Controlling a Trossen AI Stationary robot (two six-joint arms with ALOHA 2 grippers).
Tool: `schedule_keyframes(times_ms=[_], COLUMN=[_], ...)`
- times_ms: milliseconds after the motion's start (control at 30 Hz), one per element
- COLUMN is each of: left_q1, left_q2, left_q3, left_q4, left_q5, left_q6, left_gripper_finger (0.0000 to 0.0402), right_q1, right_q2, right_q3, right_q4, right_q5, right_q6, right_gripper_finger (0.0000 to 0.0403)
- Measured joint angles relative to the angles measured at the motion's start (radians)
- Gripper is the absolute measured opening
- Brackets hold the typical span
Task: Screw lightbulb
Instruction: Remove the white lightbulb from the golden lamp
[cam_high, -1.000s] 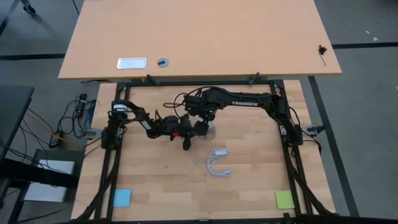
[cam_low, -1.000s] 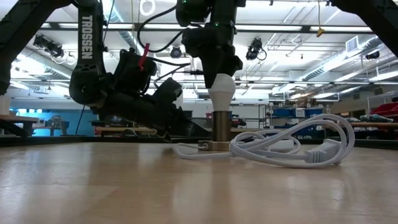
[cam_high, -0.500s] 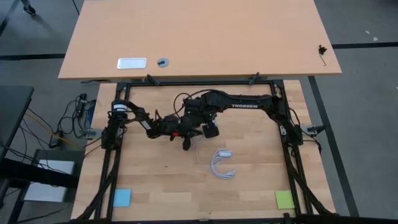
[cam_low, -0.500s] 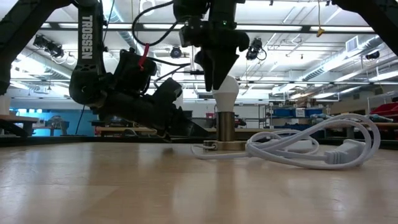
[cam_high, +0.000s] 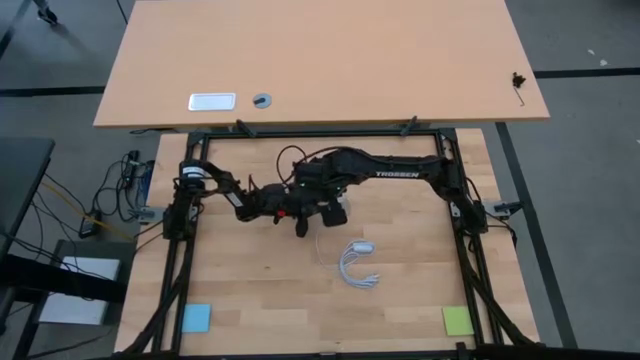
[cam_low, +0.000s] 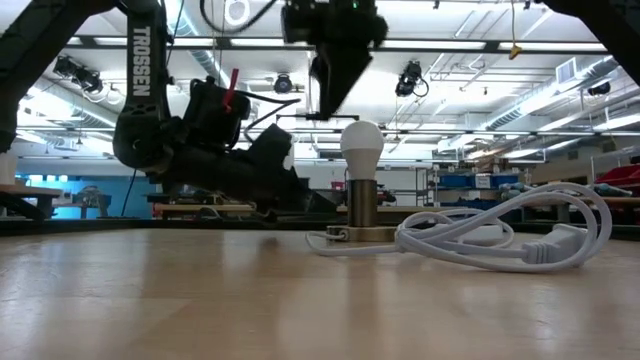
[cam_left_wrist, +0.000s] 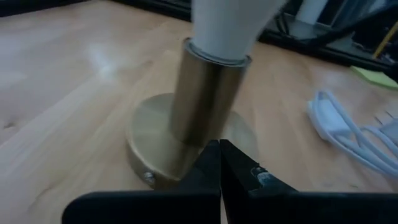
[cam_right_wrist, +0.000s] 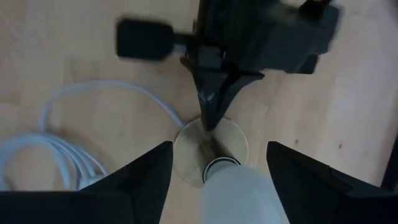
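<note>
The right tool (cam_low: 335, 75) has let go of the lightbulb (cam_low: 361, 148) and risen clear of it: half a second ago its fingers sat down around the bulb's dome, and now they hang above it, spread wide with nothing between them. In the right wrist view the two dark fingers (cam_right_wrist: 140, 177) stand well apart either side of the bulb. That release suggests either a finished turn or a regrip for another twist; how deep the thread sits cannot be told.

The lightbulb stands upright in the brass socket (cam_low: 362, 205), whose round base rests on the counter (cam_low: 200, 300) with the white cord (cam_low: 500, 235) coiled just beside it. The bulb is white, frosted and pear-shaped.

The left tool (cam_left_wrist: 219, 163) lies low at the socket's base, fingers pressed together, steadying it
</note>
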Motion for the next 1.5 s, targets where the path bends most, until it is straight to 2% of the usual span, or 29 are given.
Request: schedule_keyframes(times_ms=[133, 300, 400, 633, 800, 1000, 1200, 1300, 1500], left_q1=[0.011, 0.008, 0.004, 0.004, 0.004, 0.004, 0.004, 0.004, 0.004], left_q2=[0.000, 0.000, -0.002, -0.002, -0.002, -0.002, -0.002, -0.002, -0.002], left_q3=[0.006, 0.070, 0.095, 0.095, 0.095, 0.095, 0.095, 0.095, 0.095], left_q4=[-0.013, -0.141, -0.207, -0.211, -0.214, -0.217, -0.219, -0.219, -0.219], left_q5=[-0.013, -0.016, -0.045, -0.047, -0.051, -0.053, -0.052, -0.051, -0.050], left_q6=[-0.035, -0.036, -0.028, -0.026, -0.025, -0.022, -0.021, -0.021, -0.021], left_gripper_finger=[0.0000, 0.0000, 0.0000, 0.0000, 0.0000, 0.0000, 0.0000, 0.0000, 0.0000], right_q1=[-0.008, -0.030, -0.037, -0.063, -0.084, -0.100, -0.114, -0.113, -0.101], right_q2=[-0.003, -0.002, -0.002, -0.001, -0.001, -0.004, -0.006, -0.006, -0.005], right_q3=[0.066, 0.072, 0.060, -0.004, -0.041, -0.076, -0.091, -0.092, -0.092], right_q4=[-0.052, -0.110, -0.104, -0.119, -0.099, -0.075, -0.061, -0.059, -0.037], right_q5=[-0.002, 0.004, 0.006, 0.039, 0.067, 0.007, -0.006, -0.008, 0.002], right_q6=[0.183, 0.391, 0.452, 0.526, 0.526, 0.515, 0.494, 0.401, 0.109], right_gripper_finger=[0.0270, 0.0270, 0.0272, 0.0273, 0.0278, 0.0284, 0.0282, 0.0275, 0.0256])
